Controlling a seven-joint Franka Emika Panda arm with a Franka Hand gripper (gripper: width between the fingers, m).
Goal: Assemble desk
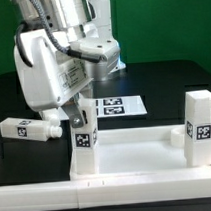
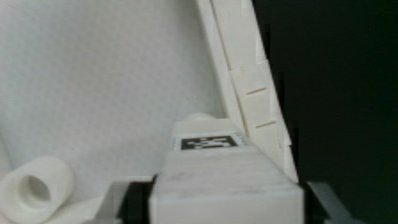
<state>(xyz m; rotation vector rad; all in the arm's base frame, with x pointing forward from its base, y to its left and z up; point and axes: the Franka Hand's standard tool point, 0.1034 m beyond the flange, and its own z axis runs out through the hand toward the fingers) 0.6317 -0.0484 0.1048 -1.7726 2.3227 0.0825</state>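
Standing upright in the lower left part of the exterior view, a white leg (image 1: pixel 86 150) with a black-and-white tag is held near its top by the gripper (image 1: pixel 82 117). The leg is set on a corner of the big white panel (image 1: pixel 141 158), which is spread across the lower part of that view. In the wrist view the dark fingers (image 2: pixel 128 203) are seen pressed against both sides of the leg, and a round socket (image 2: pixel 32 190) is seen in the panel nearby. A second leg (image 1: pixel 201 129) is stood up at the right edge. A third leg (image 1: pixel 30 127) is laid flat on the black table (image 1: pixel 163 85) at the left. The marker board (image 1: pixel 119 106) is seen behind, in the middle.
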